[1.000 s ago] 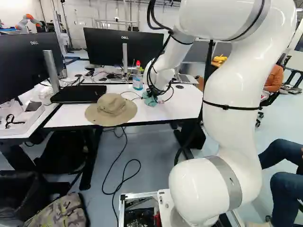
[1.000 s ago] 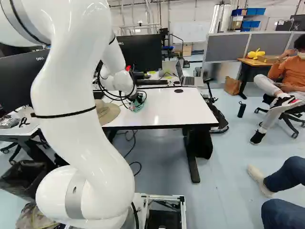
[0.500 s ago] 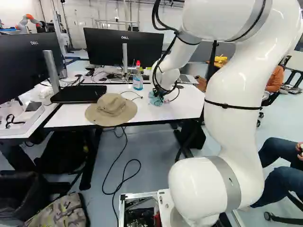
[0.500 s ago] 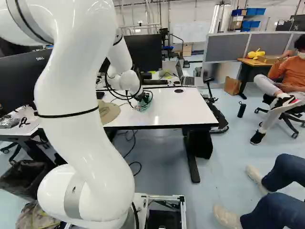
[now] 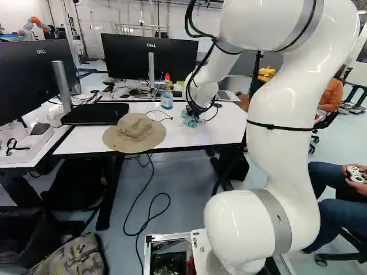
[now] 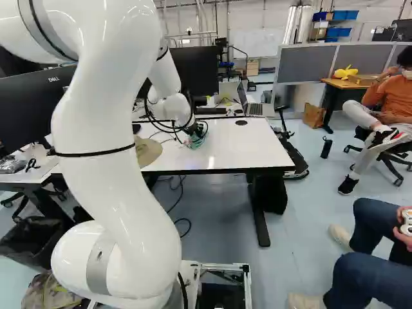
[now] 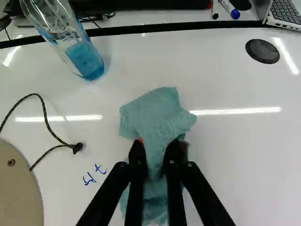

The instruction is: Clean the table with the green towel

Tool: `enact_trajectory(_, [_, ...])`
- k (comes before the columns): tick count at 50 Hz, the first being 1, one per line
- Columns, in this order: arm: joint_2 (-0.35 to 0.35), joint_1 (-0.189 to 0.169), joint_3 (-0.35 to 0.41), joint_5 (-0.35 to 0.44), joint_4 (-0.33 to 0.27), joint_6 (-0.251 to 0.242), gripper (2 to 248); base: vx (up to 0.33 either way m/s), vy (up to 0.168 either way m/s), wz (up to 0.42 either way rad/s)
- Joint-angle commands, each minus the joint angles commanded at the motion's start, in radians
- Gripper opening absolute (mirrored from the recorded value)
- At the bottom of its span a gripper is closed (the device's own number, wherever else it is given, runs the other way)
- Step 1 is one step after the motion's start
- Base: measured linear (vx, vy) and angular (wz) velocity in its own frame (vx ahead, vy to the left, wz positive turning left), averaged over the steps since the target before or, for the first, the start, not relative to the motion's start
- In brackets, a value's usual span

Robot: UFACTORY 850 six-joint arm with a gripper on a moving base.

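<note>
In the left base view, "DELL" stands on the near monitor [image 5: 34, 80] at ten o'clock and on the far monitor [image 5: 129, 57] at eleven o'clock. In the wrist view, blue handwriting [image 7: 88, 179] marks the white table [image 7: 240, 165] at three o'clock from the tan hat [image 7: 19, 188]: a "t", the rest unclear. The bottle [image 7: 87, 60] bears a label [image 7: 63, 51] too blurred to read

bright light lays long white glare streaks across the table [image 7: 235, 155].

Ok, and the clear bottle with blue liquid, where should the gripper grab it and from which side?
I'd grip the clear bottle around its body, below the red cap, coming in level from the teal towel's side. It stands upright with bare tabletop that way; the cord lies nearer the base. The gripper would need to release the towel first.
</note>
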Motion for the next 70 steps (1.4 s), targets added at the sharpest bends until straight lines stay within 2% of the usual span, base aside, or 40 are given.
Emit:
enact_trajectory(16, [0.045,0.001,0.011,-0.079,0.000,0.000,50,0.000,0.000,0.000])
enact_trajectory(48, [0.153,0.015,0.048,-0.294,-0.001,0.000,50,0.000,0.000,0.000])
enact_trajectory(63, [0.237,0.050,0.099,-0.311,-0.047,0.000,50,0.000,0.000,0.000])
enact_trajectory(70, [0.254,0.065,0.106,-0.305,-0.078,0.000,50,0.000,0.000,0.000])
